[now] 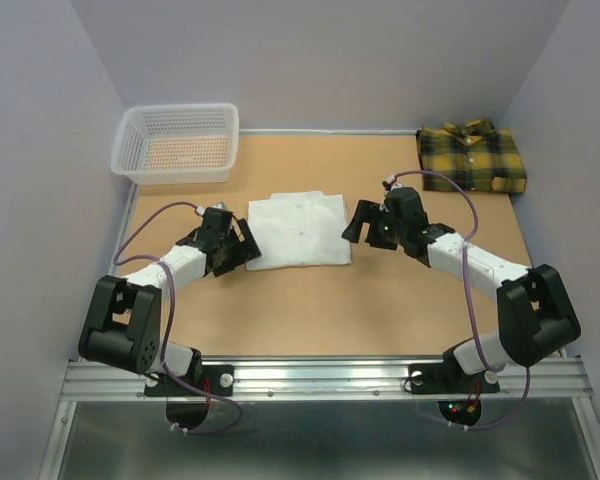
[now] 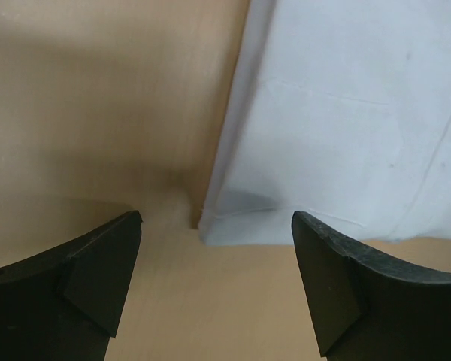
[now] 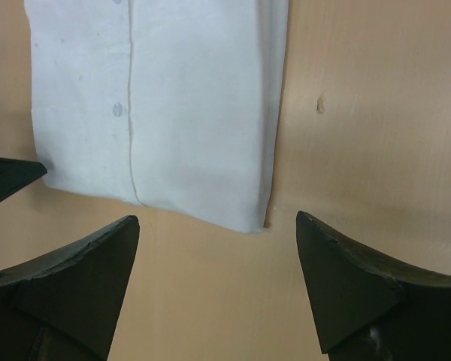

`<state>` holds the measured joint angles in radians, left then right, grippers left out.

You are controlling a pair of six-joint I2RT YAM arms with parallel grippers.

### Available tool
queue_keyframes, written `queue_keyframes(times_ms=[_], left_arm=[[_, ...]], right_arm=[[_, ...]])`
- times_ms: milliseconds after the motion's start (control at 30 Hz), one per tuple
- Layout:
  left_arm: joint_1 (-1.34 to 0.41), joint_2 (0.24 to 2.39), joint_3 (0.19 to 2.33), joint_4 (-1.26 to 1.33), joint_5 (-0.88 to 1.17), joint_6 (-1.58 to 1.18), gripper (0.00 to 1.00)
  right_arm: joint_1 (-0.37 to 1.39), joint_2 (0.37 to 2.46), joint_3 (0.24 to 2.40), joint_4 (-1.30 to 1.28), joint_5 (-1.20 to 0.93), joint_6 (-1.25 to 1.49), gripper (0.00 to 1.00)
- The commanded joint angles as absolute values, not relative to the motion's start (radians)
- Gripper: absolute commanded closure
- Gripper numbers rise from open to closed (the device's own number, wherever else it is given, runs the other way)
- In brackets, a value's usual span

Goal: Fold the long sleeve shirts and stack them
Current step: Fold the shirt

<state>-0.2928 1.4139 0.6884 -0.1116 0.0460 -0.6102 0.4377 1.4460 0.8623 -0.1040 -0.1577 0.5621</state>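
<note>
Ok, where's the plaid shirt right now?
In the top view, the plaid shirt lies folded in the far right corner, apart from the white shirt at centre.

The white folded cloth shirt (image 1: 300,232) is plain, with white buttons, while the plaid folded cloth shirt (image 1: 472,157) crosses yellow with dark green. The flat wooden worktop (image 1: 310,310) is light tan, and the rectangular plastic mesh basket (image 1: 175,172) is white.
</note>
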Motion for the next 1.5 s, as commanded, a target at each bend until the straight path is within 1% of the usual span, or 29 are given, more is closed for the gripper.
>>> queue_keyframes(times_ms=[0, 100, 200, 233, 300, 367, 467, 533, 733, 800, 967, 1233, 1333, 1467], left_arm=[[-0.339, 1.353, 0.683, -0.034, 0.097, -0.640, 0.07], [-0.391, 1.321, 0.698, -0.012, 0.086, -0.604, 0.07], [-0.514, 1.328, 0.750, -0.011, 0.008, -0.519, 0.08], [-0.588, 1.348, 0.768, -0.014, -0.041, -0.491, 0.08], [-0.655, 1.380, 0.833, -0.020, -0.098, -0.411, 0.09], [-0.751, 1.439, 0.903, -0.031, -0.182, -0.343, 0.09], [-0.834, 1.538, 0.978, -0.040, -0.277, -0.281, 0.10], [-0.897, 1.615, 1.051, -0.040, -0.308, -0.220, 0.10], [-1.032, 1.791, 1.199, -0.031, -0.417, -0.082, 0.09], [-1.052, 1.831, 1.233, -0.031, -0.443, -0.066, 0.09], [-1.068, 1.884, 1.273, -0.028, -0.449, -0.055, 0.09], [-1.080, 1.977, 1.322, -0.015, -0.512, -0.058, 0.13], [-1.081, 2.016, 1.335, -0.008, -0.544, -0.048, 0.20], [-1.080, 2.045, 1.342, -0.005, -0.593, -0.045, 0.23]], right_arm=[[0.431, 1.397, 0.815, -0.092, -0.158, 0.584, 0.10], [0.431, 1.382, 0.799, -0.092, -0.143, 0.604, 0.10], [0.433, 1.349, 0.788, -0.094, -0.094, 0.620, 0.10], [0.430, 1.339, 0.781, -0.094, -0.077, 0.623, 0.10], [0.426, 1.310, 0.775, -0.095, -0.043, 0.632, 0.10], [0.411, 1.286, 0.769, -0.116, -0.005, 0.659, 0.10], [0.390, 1.255, 0.750, -0.140, 0.052, 0.695, 0.02], [0.358, 1.227, 0.742, -0.166, 0.087, 0.716, 0.00], [0.249, 1.174, 0.753, -0.280, 0.161, 0.727, 0.00], [0.188, 1.148, 0.755, -0.317, 0.175, 0.723, 0.00], [0.062, 1.097, 0.744, -0.353, 0.134, 0.680, 0.00], [0.043, 1.097, 0.739, -0.356, 0.078, 0.663, 0.00], [0.043, 1.092, 0.735, -0.357, 0.071, 0.653, 0.00], [0.041, 1.082, 0.727, -0.357, 0.064, 0.644, 0.00]])
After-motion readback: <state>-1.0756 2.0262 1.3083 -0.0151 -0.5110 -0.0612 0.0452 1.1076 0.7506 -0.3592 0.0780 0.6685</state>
